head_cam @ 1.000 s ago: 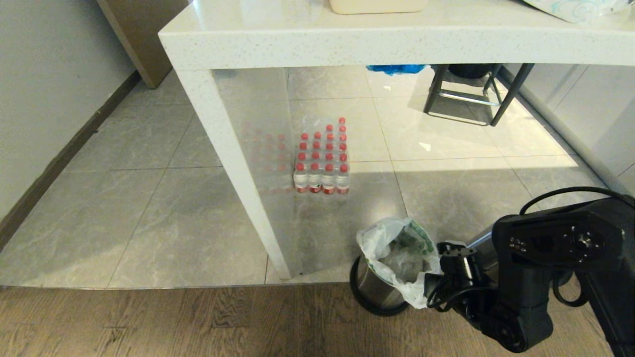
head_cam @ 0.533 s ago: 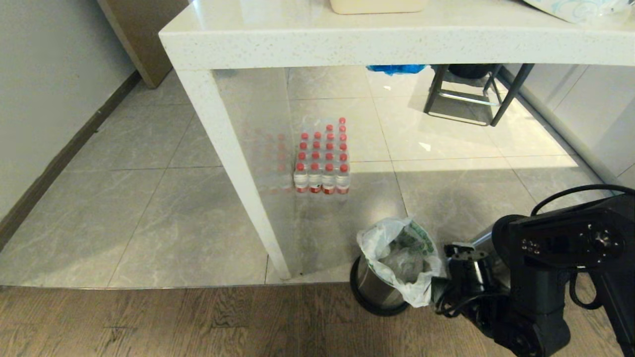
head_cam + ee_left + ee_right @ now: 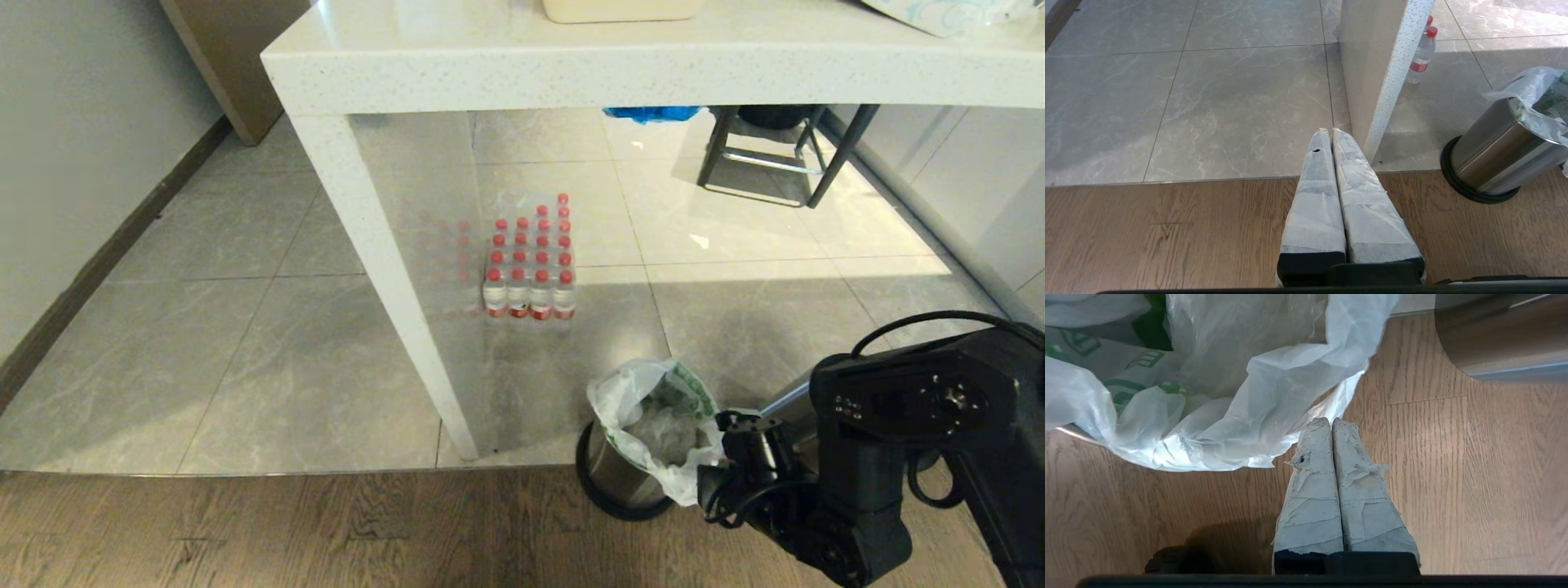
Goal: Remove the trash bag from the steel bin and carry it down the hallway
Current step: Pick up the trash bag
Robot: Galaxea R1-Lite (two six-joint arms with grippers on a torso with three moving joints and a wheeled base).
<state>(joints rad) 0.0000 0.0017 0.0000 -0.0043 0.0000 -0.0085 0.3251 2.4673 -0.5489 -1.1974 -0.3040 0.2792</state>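
Grey marbled floor tiles [image 3: 245,351] fill most of what I see from the head camera, meeting a strip of brown wood-grain flooring [image 3: 326,531] nearest the robot. On the left a pale wall with a dark baseboard [image 3: 98,261] runs away from me. A white speckled stone desk [image 3: 571,69] spans the top of the view, its slab leg [image 3: 384,278] coming down onto the tiles just short of the wood. Under the desk sits a shrink-wrapped pack of clear water bottles with red caps [image 3: 531,261], and farther back a black metal-framed stool [image 3: 775,155] and a scrap of blue plastic [image 3: 651,113].

Just right of the desk leg, at the seam between tile and wood, stands the small shiny steel bin with a black ring at its base [image 3: 612,482]. It looks tilted in both the head and left wrist views. The thin white crinkly trash bag with green print [image 3: 653,416] lines it, with the mouth open and the rumpled edges folded out over the rim; one loose flap hangs down the side nearest my right arm.

My right gripper [image 3: 1332,424] is low beside the bin over the wood floor, its taped fingers [image 3: 1314,457] clenched together, tips at the hanging edge of the bag; I cannot tell whether any plastic is pinched. My left gripper [image 3: 1331,132] hangs idle above the wood near the desk leg, fingers pressed shut on nothing.
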